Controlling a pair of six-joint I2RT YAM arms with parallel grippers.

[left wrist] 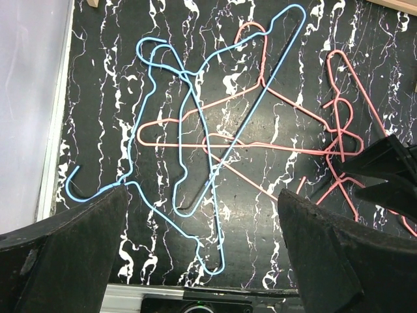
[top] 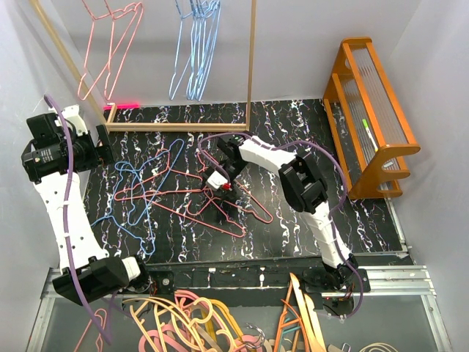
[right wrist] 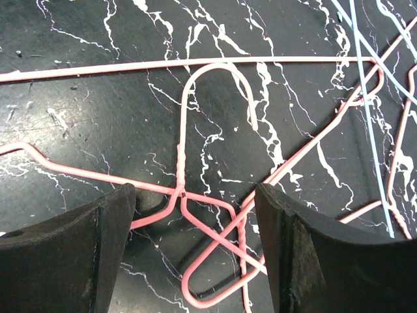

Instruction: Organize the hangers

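Observation:
Loose wire hangers lie tangled on the black marbled mat (top: 293,227): blue ones (top: 146,180) to the left, pink ones (top: 183,202) in the middle. My right gripper (top: 226,194) is low over the pink ones. In the right wrist view it (right wrist: 195,189) is open. Between its fingers lie the twisted neck of one pink hanger (right wrist: 179,163) and the hook of another (right wrist: 215,297), neither of them pinched. My left gripper (left wrist: 202,192) is wide open and empty, high over the blue hangers (left wrist: 184,130). Other pink (top: 110,51) and blue (top: 194,51) hangers hang at the back.
A wooden frame (top: 176,126) borders the mat's far edge. An orange wooden rack (top: 370,110) stands at the right. Thicker orange, pink and cream hangers (top: 183,323) are piled below the arms' bases. In the left wrist view the right gripper's dark fingers (left wrist: 384,173) show at the right edge.

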